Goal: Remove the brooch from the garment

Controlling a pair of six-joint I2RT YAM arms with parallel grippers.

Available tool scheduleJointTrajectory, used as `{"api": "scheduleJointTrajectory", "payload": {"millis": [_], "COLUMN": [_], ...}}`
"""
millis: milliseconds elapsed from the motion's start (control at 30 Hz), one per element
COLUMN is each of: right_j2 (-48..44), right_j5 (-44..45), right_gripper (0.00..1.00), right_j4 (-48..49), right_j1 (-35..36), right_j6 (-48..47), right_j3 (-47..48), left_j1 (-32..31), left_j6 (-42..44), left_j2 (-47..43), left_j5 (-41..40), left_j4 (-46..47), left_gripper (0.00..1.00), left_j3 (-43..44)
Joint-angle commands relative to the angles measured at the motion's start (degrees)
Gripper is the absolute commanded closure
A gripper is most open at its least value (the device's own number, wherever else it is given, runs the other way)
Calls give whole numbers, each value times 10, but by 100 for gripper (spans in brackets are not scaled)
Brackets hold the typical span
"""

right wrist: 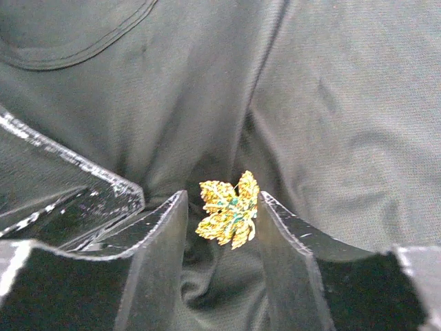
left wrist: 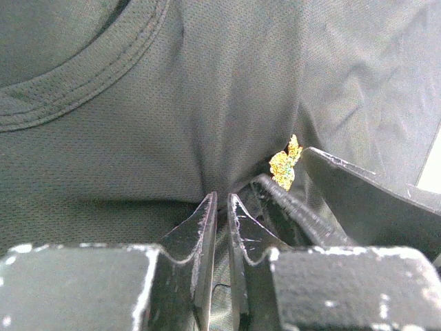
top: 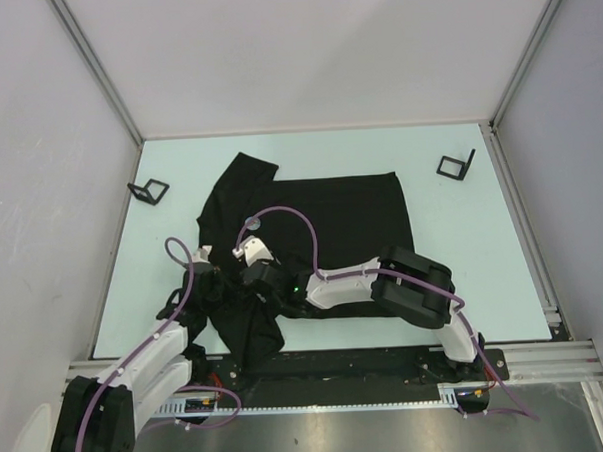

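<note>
The black garment [top: 341, 214] lies spread on the pale table [top: 464, 269], bunched at its near left part. A gold leaf-shaped brooch [right wrist: 229, 209] with green specks is pinned to a raised fold of it and also shows in the left wrist view [left wrist: 284, 164]. My right gripper [right wrist: 222, 200] is open, one finger on each side of the brooch; the brooch lies against the right finger. My left gripper [left wrist: 222, 203] is shut on a pinch of the garment [left wrist: 207, 103] just left of the brooch. In the top view both grippers [top: 224, 287] [top: 252, 286] meet over the fold and hide the brooch.
Two small black wire stands sit at the far left [top: 148, 190] and far right [top: 457, 165] of the table. Grey walls enclose the table on three sides. The shirt's collar [right wrist: 83, 41] lies beyond the grippers.
</note>
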Motion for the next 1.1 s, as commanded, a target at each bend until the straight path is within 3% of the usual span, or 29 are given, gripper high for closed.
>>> {"api": "scheduleJointTrajectory", "payload": {"millis": [0, 367, 733, 1000, 1067], "right_j2": [9, -23, -63, -90, -97], "right_j5": [2, 20, 24, 12, 7], "right_gripper": [54, 67, 71, 74, 74], "right_j4": [21, 9, 53, 78, 82], "right_j1": [-6, -5, -13, -21, -23], "right_j6": [22, 80, 118, 137, 140], "right_j3": [19, 13, -45, -80, -89], "left_j1": [1, 1, 1, 1, 1], "left_j6": [3, 34, 70, 86, 81], "left_j2": [4, -8, 0, 76, 79], "left_j5": [-15, 6, 38, 110, 112], "left_j4": [-53, -53, -40, 21, 34], "left_gripper": [83, 85, 84, 78, 72], "left_j3": [-9, 15, 45, 61, 58]}}
